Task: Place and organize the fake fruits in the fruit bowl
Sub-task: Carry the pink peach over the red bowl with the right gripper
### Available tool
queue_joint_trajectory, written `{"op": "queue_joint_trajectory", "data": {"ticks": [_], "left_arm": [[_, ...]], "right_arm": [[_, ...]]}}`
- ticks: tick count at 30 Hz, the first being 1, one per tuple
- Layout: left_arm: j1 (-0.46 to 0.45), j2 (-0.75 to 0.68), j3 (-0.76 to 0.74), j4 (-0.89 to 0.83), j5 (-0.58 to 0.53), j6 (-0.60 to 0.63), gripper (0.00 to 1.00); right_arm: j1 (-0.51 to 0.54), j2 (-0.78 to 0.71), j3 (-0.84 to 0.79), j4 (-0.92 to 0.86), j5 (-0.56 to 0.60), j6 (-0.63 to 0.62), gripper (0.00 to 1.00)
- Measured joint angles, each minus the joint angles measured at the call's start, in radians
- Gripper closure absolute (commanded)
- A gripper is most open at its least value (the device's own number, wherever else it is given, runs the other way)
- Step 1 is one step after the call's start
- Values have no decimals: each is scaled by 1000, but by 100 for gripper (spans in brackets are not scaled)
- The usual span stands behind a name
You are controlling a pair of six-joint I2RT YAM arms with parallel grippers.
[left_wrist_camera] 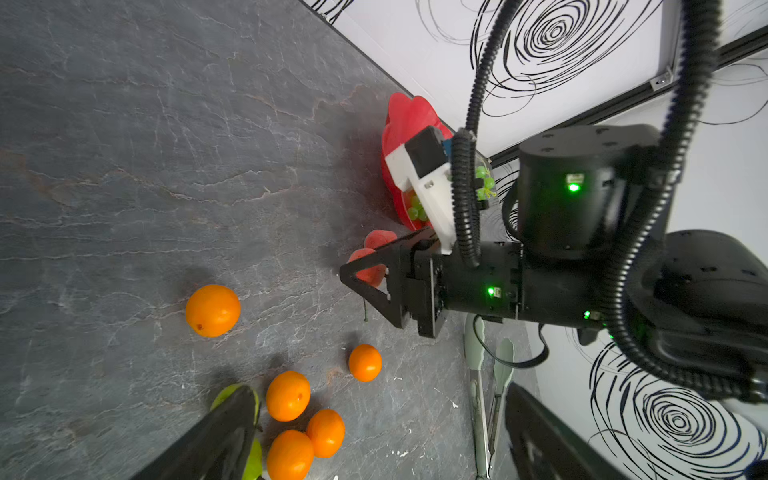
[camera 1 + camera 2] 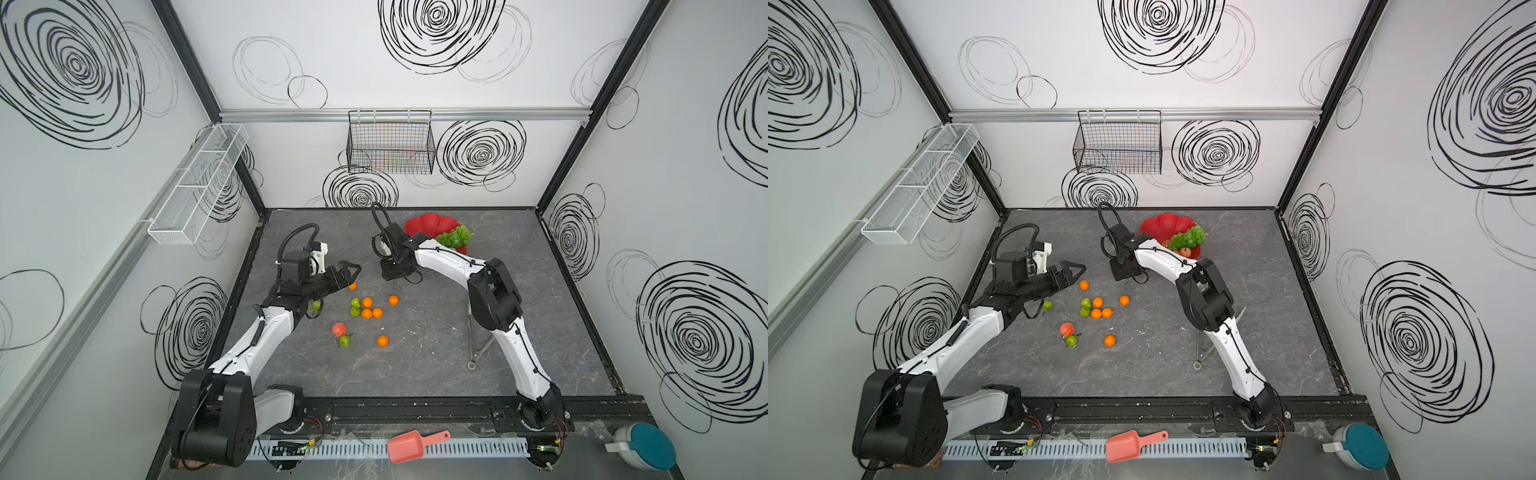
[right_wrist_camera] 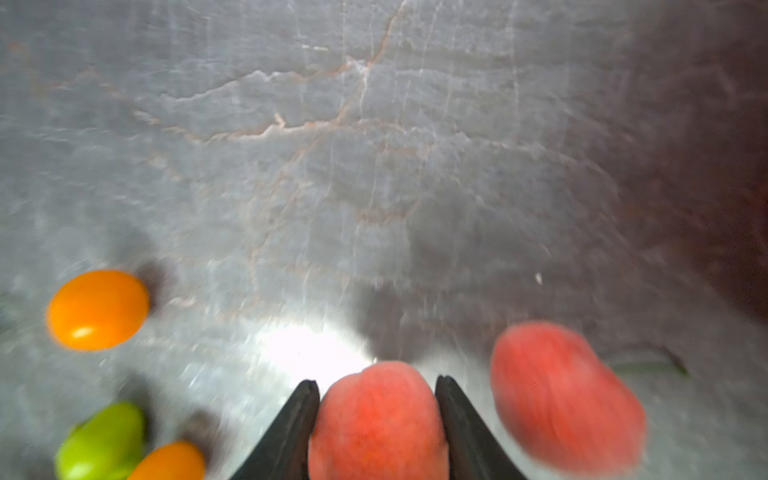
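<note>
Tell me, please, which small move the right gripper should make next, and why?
Probably lift the peach straight up. The right gripper seems to press it from both sides, a second peach lies close beside it, and the fruit bowl, where it belongs, stands farther back.

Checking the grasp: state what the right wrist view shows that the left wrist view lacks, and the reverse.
Only right wrist: both fingers of the right tool seen close, against the sides of the peach. Only left wrist: bowl, grapes, tongs. Both: the right tool, that peach, a second peach beside it, oranges, a pear.
</note>
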Motion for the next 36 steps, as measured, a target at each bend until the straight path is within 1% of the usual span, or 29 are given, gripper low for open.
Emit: {"op": "queue_joint_trajectory", "data": {"ticks": [4, 7, 10, 15, 20, 24, 28, 32, 36], "left_arm": [[-36, -22, 0, 2, -16, 7, 4], [-97, -26, 2, -1, -39, 16, 4], [-165, -26, 20, -14, -64, 24, 4], [-274, 3, 97, -31, -121, 40, 4], [-401, 90, 198, -33, -179, 57, 4], [-484, 181, 278, -35, -207, 69, 4], [-540, 263, 358, -40, -227, 83, 4], [-570, 338, 445, -39, -234, 89, 4], [-572, 417, 541, -40, -246, 88, 4]], "right_arm": [[-8, -146, -131, 53, -31, 14, 54], [-22, -261, -236, 100, -58, 23, 55], [-58, -355, -335, 141, -72, 33, 55], [-164, -470, -489, 184, -91, 40, 55], [-269, -557, -608, 196, -97, 38, 55], [-351, -634, -674, 197, -112, 28, 55], [-430, -689, -713, 198, -127, 11, 55], [-507, -708, -737, 198, -144, -3, 55], [-565, -708, -742, 203, -156, -6, 55]]}}
